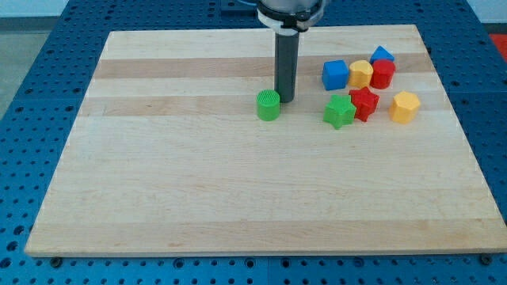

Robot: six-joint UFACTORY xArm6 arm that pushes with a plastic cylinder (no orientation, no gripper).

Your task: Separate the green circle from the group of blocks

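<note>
In the camera view, my tip [286,99] rests just beside the small green plastic circle block [268,104], at its upper right. I carry no gripper, only this rod. The circle sits on the pale wooden worktop [198,198], well left of the cluster led by the green star block [339,112]. I judge it light, rigid and easily slid; being round, it has no long axis, so I should push dead centre.

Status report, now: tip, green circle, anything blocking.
My tip just right of green circle, about touching. Circle already apart from the group; green star nearest. Nothing in the way on its left.
</note>
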